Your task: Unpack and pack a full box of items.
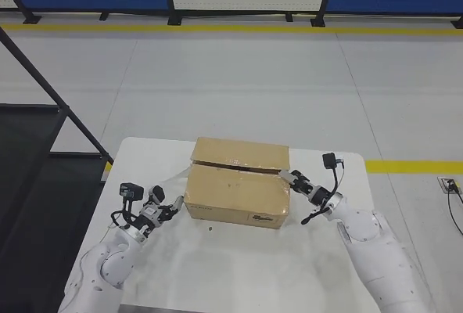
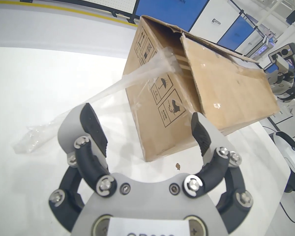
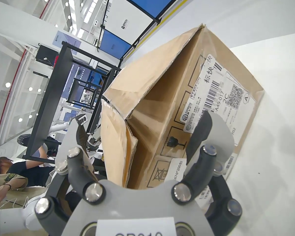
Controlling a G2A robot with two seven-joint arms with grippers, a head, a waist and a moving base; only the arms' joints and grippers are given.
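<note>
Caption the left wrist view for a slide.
Open left gripper facing the box, a strip of peeled clear tape trailing from it onto the table.

Item 1. Left gripper [image 1: 169, 205]: low over the table [image 1: 239, 266], tips aimed at the box, just beside its near left corner.
Item 2. Box [image 1: 235, 184]: brown cardboard, lying between the two grippers; top flaps folded down, with a dark gap along their seam.
Item 3. Right gripper [image 1: 292, 179]: at the box's right end, tips at its top edge; contact cannot be told.
Item 4. Speck [image 1: 209, 230]: small, dark, on the table between the grippers, nearer the left one.
Item 5. Black rack [image 1: 28, 180]: off the table, outboard of the left gripper.
Item 6. Yellow floor line [image 1: 423, 167]: outboard of the right gripper.
</note>
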